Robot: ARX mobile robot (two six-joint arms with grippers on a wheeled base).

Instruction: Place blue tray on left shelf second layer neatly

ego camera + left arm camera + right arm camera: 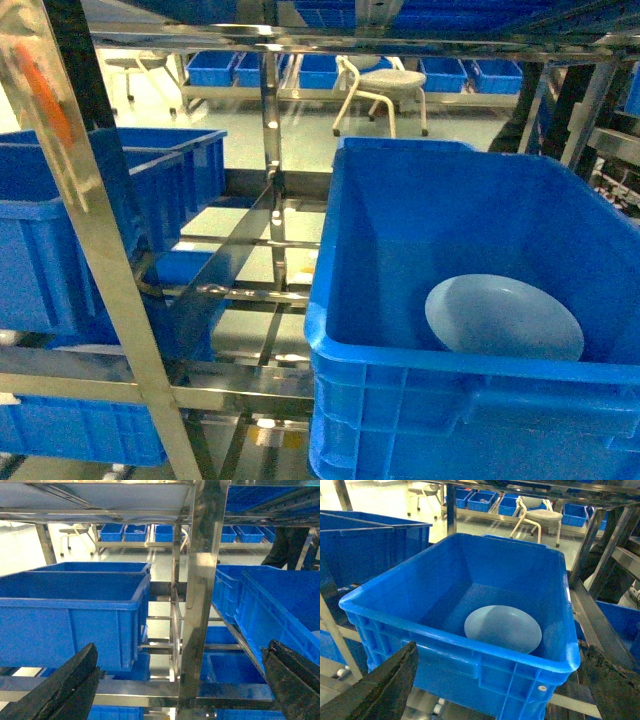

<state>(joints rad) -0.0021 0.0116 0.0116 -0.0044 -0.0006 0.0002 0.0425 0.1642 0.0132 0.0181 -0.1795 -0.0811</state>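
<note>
**Blue tray lying in a crate, both grippers spread wide and empty**

The blue tray (pixel 505 318) is seen inside a deep royal-blue crate (pixel 400 400) on the right of the head view, resting on the crate's floor toward the near wall, with its far edge appearing slightly raised. In the right wrist view the same tray (pixel 503 628) is shown just behind the crate's near rim (pixel 470 647).

The left shelf second layer (pixel 240 290), a tier of shiny steel crossbars, is seen left of that crate, with bare bars at its middle. Further blue crates (pixel 60 230) are stood at its left end.

The right gripper (pixel 490 690) is held before the crate's near wall, its dark fingers (pixel 380 690) set far apart with nothing between them. The left gripper (pixel 175 690) is likewise spread wide and empty, pointed at a steel upright (pixel 200 605) of the rack, with a crate (pixel 70 615) beyond its left finger.

A white stool (pixel 385 90) is visible on the floor behind the rack.
</note>
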